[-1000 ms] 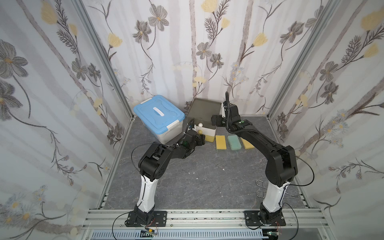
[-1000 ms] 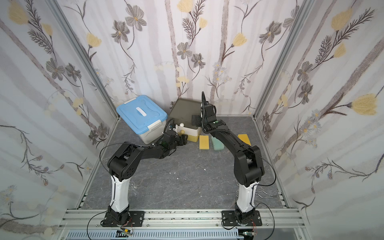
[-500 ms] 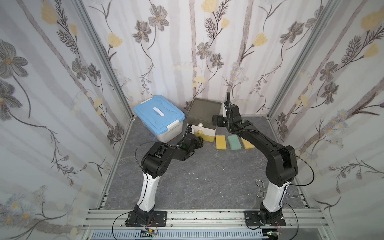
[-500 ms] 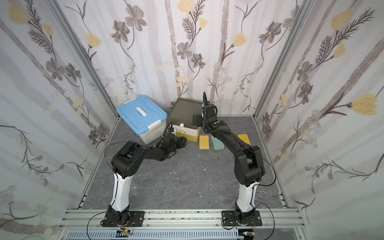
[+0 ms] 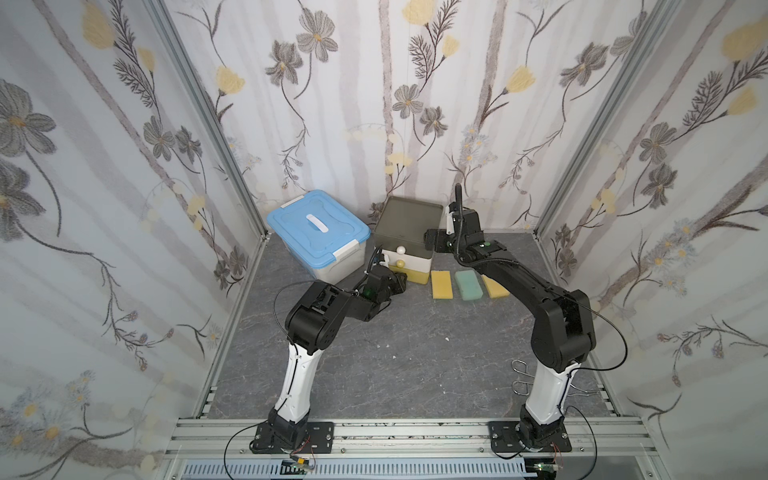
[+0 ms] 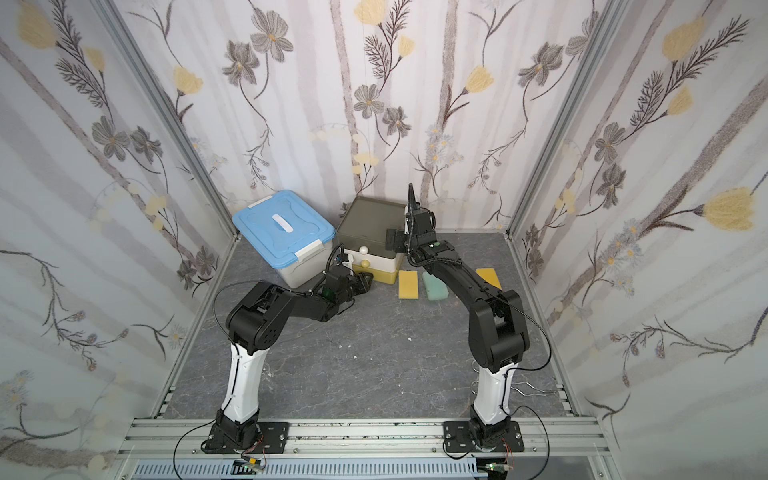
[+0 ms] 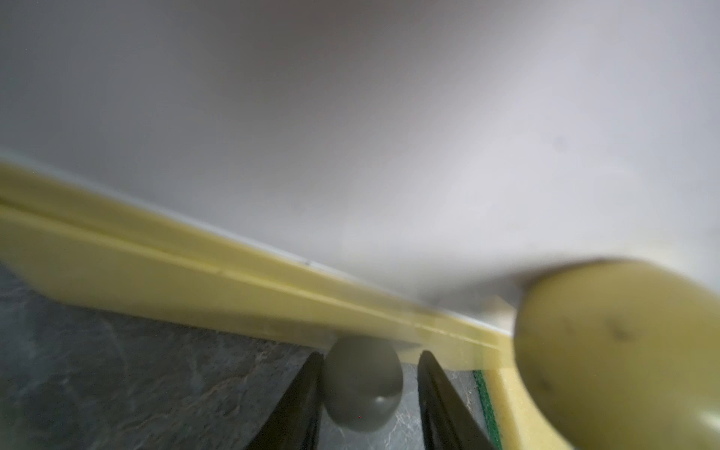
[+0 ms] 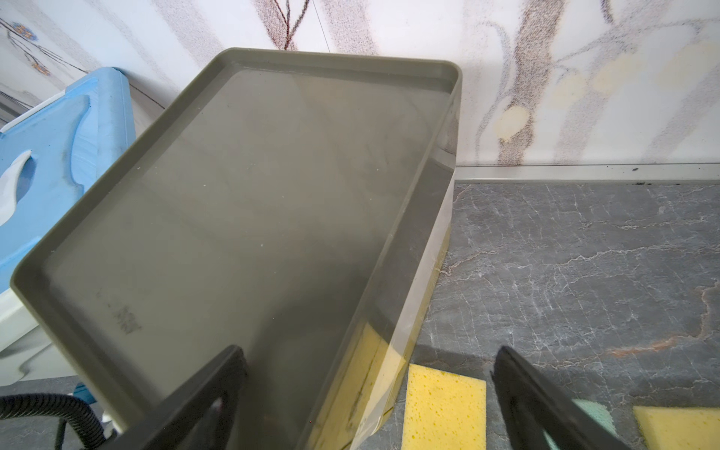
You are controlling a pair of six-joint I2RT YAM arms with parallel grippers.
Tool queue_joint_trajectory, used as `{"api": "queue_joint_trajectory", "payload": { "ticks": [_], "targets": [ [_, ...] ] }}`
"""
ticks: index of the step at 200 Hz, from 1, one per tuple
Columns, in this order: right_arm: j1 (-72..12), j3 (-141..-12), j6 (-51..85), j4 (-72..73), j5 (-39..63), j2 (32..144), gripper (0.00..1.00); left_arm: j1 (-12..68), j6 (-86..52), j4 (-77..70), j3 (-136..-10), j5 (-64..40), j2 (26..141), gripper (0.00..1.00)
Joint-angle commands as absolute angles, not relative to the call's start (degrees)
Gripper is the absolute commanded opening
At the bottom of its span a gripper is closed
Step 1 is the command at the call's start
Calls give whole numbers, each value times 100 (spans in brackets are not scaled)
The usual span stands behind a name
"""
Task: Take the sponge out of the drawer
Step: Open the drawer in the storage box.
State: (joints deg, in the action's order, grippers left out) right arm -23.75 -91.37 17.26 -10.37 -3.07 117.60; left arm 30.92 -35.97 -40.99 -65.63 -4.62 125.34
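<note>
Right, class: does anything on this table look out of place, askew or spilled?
Nothing spilled or broken. Of three sponges beside the drawer unit, the farthest yellow sponge lies slightly askew, partly hidden by the right arm.

A storage box with a blue lid is set at the far left of the grey marbled worktop, close to the flowered wall. Bent wire is seen near right.
</note>
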Motion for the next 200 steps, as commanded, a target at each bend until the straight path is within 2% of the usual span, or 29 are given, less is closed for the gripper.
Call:
{"api": "queue_joint_trajectory", "payload": {
  "ticks": [1,92,200],
  "targets": [
    [-2373,-9088,1573,-1626,-369,11848,100,3080,-3640,-4343,-6643,-555,12563,39],
    [-2321,-9126,1591,-1624,-316,11942,100,3032,-3759,-4269,-6742,-614,12660,24],
    [-2307,-9501,1602,-1933,-343,12217,100,3032,-4286,-5159,-5529,-711,12139,22]
  ]
}}
